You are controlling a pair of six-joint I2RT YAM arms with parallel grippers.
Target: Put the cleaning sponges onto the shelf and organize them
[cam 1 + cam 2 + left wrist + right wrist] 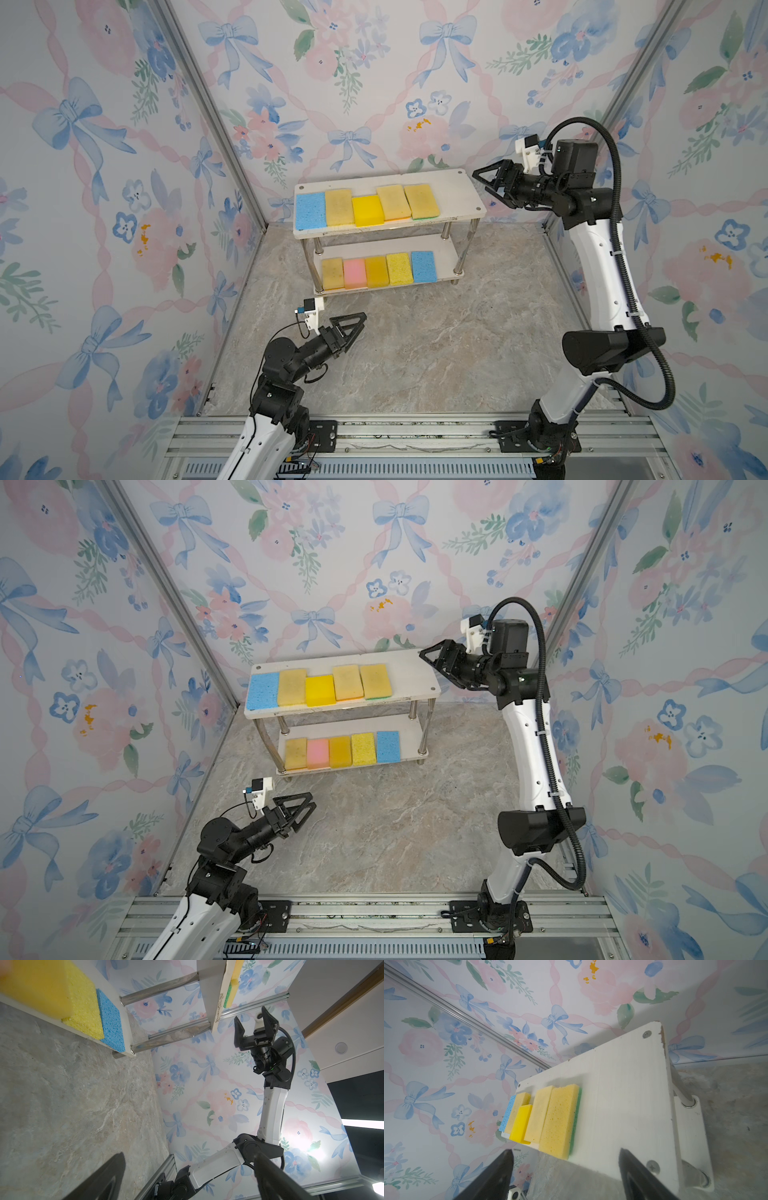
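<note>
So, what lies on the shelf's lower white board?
Five flat sponges in a row: pale yellow, pink, amber, bright yellow, light blue. The upper white board leaves the rear strip of the lower board in view.

Robot test booth: wallpapered panels [374, 83], rails [415, 432].

Left arm [299, 358] low, right arm [598, 266] high — jaws apart.

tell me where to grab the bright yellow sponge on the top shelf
Probably its front end, approached from the front of the shelf, pinching top and underside. The bright yellow sponge lies flat, sits further forward than its neighbours and slightly overhangs the board edge; its long sides are hemmed in.
</note>
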